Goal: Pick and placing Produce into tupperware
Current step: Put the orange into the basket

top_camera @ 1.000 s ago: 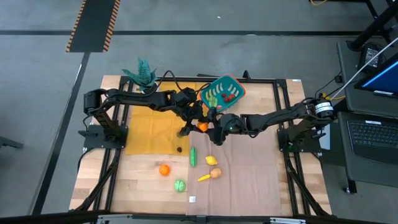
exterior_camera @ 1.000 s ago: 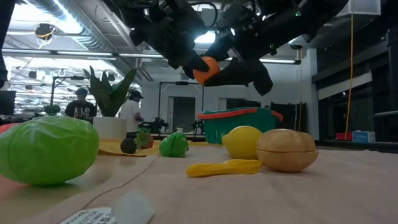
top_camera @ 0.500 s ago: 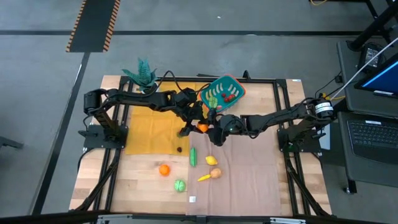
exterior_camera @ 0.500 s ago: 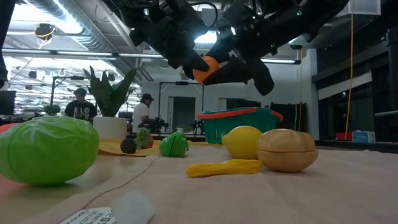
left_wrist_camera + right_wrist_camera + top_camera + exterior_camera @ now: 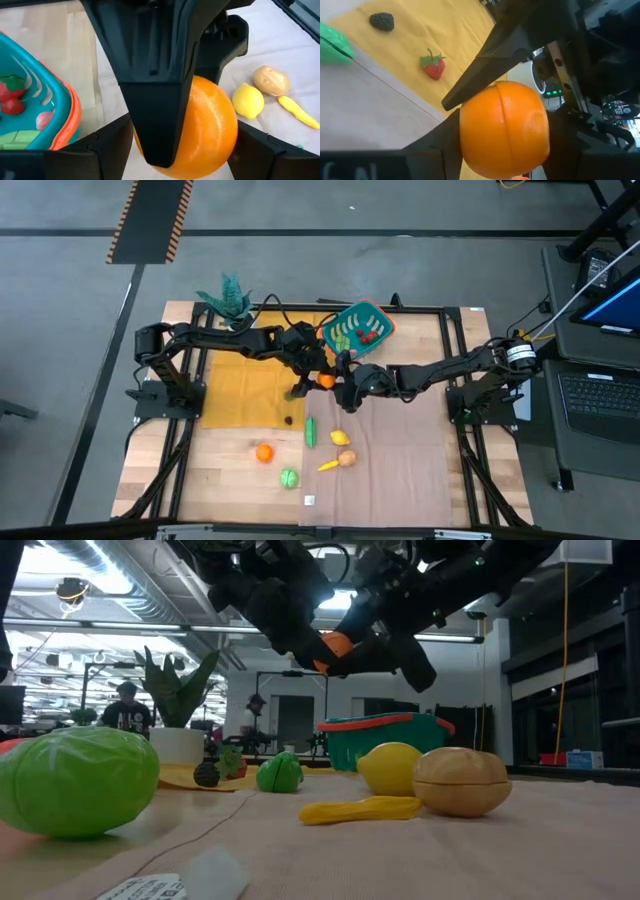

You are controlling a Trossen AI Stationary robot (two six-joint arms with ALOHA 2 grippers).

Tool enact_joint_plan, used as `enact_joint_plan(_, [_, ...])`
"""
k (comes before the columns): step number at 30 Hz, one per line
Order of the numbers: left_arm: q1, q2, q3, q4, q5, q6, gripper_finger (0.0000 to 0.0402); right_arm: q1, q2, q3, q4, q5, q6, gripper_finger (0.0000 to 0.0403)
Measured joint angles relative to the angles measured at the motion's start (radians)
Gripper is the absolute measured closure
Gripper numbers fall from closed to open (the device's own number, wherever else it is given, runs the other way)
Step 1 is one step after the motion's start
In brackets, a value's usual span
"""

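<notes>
My right claw is pinching a toy orange in the air above mid-table, nose to nose with my left claw; whether the left one grips it too I cannot tell. The tupperware, at one o'clock from the orange, already holds a few pieces. Some half dozen, among them a lemon and a cucumber, wait toward six o'clock.

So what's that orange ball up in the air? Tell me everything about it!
It's a toy orange, round, smooth and shiny like plastic, with a thin seam around its middle. It hangs above the table, touching nothing below. The left gripper and the right gripper both have their dark fingers against it, one from each side. It sits near the teal tupperware.
</notes>
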Motion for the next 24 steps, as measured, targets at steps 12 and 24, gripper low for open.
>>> enact_joint_plan(12, [0.013,-0.027,-0.001,-0.041,-0.045,0.001,0.0127,0.0,-0.024,0.0,-0.013,0.001,0.073,0.0202])
enact_joint_plan(24, [0.025,-0.114,-0.002,-0.151,-0.082,0.051,0.0127,-0.034,-0.102,-0.001,-0.112,-0.013,0.265,0.0202])
